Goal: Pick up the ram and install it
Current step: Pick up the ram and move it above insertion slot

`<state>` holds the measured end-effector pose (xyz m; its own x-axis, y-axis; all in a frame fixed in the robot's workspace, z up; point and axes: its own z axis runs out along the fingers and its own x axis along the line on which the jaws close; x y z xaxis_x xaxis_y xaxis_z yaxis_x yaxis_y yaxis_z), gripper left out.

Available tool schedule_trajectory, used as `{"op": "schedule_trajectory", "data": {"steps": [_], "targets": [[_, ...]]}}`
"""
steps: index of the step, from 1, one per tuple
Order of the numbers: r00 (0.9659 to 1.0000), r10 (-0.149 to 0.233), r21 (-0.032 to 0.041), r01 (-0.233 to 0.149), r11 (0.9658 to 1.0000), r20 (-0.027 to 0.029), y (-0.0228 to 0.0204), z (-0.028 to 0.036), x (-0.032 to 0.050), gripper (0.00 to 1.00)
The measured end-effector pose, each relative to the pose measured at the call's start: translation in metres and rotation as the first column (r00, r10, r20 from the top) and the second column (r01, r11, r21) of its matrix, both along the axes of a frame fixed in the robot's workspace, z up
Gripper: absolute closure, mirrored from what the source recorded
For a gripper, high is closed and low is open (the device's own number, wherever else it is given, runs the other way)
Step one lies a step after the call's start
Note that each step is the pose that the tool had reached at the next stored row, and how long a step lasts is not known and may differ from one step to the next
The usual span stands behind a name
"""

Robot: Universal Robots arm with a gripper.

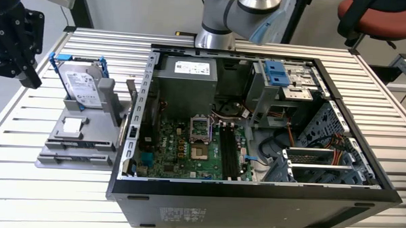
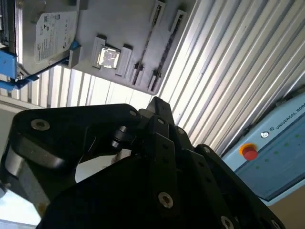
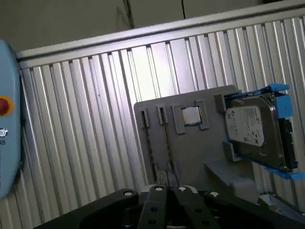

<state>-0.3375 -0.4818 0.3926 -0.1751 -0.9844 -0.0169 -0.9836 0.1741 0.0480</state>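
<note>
Slatted aluminium desk [image 1: 24, 199], open computer case [image 1: 254, 207] just beside the grey holder [image 1: 101, 125]. The tool [image 1: 23, 72] hangs off the holder's hard drive [image 1: 79, 84] end, well apart from it; it is clenched. The ram [image 3: 167, 143] looks to be that thin strip standing edge-on in a holder slot, though that's hard to confirm. To do this well, I'd say: square up over the strip's middle, come down straight, and stay clear of the drive.
</note>
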Motion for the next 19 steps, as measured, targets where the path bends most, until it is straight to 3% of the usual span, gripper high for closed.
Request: {"op": "schedule_trajectory", "data": {"steps": [4, 7, 11, 15, 16, 19], "targets": [[0.9974, 0.072, 0.0000, -0.072, 0.9974, 0.0000, 0.0000, 0.0000, 0.0000, 1.00], [0.9919, 0.127, 0.0000, -0.127, 0.9919, 0.0000, 0.0000, 0.0000, 0.0000, 1.00], [0.9801, 0.199, 0.0000, -0.199, 0.9801, 0.0000, 0.0000, 0.0000, 0.0000, 1.00], [0.9634, 0.268, 0.0001, -0.268, 0.9634, 0.0001, 0.0000, 0.0000, 0.0000, 1.00], [0.9616, 0.275, 0.0000, -0.275, 0.9616, 0.0004, 0.0000, 0.0000, 0.0000, 1.00], [0.9616, 0.275, -0.0007, -0.275, 0.9616, 0.0022, 0.0000, 0.0000, 0.0001, 1.00]]}}
